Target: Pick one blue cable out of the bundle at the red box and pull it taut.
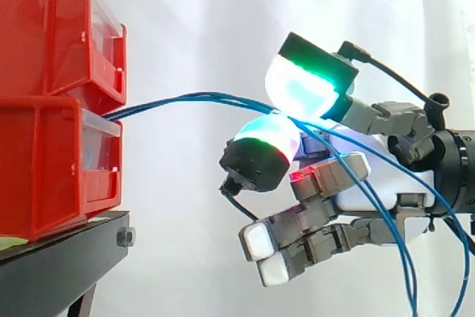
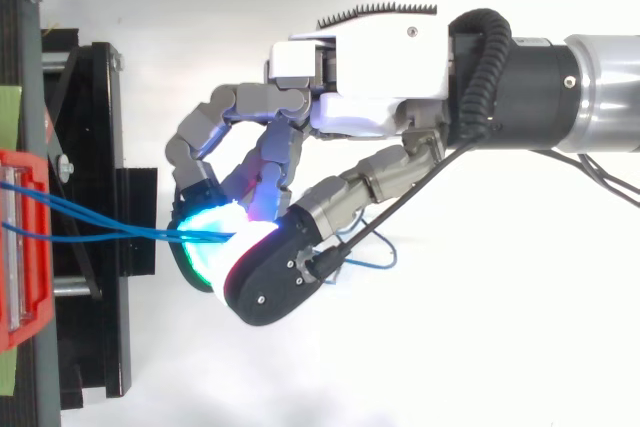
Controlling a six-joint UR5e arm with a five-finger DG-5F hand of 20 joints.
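Thin blue cables (image 1: 178, 100) come out between the two stacked red bins (image 1: 44, 161) and run right in a shallow arc to my hand (image 1: 371, 191). The hand is shut on them: a green and cyan glowing pad (image 1: 306, 83) above and a second glowing pad (image 1: 263, 142) below pinch the strands together. More than one strand lies between the pads. Past the pinch the cables hang down to the lower right (image 1: 407, 272). From above, the cables (image 2: 110, 234) leave the red bin (image 2: 20, 247) and end at the pinching fingertips (image 2: 205, 237) of the hand (image 2: 370, 77).
The bins stand on a black stand (image 1: 67, 257) at the left, also seen from above (image 2: 95, 147). A white curtain hangs behind. The other fingers (image 1: 297, 239) are curled under the palm, behind the hanging cables.
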